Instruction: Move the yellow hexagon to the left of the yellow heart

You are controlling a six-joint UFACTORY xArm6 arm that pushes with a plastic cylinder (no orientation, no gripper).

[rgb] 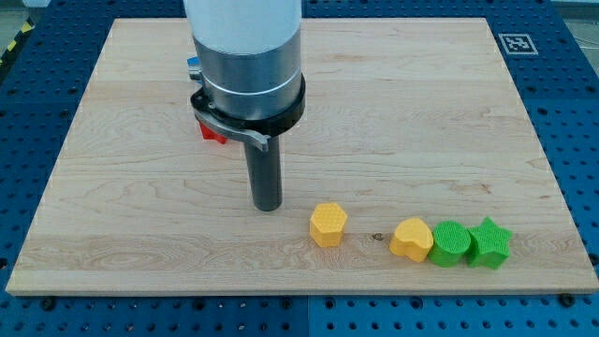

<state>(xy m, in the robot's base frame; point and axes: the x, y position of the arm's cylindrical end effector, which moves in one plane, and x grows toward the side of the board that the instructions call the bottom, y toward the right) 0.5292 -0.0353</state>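
The yellow hexagon (328,225) lies on the wooden board near the view's bottom, just right of centre. The yellow heart (411,239) lies to its right, with a gap between them. My tip (268,205) rests on the board to the left of the hexagon and slightly above it in the view, a short gap apart, not touching it.
A green round block (451,243) touches the heart's right side, and a green star (489,242) sits right of that. A red block (213,131) and a bit of a blue one (192,65) show partly behind the arm. The board's bottom edge (299,292) is close below the row.
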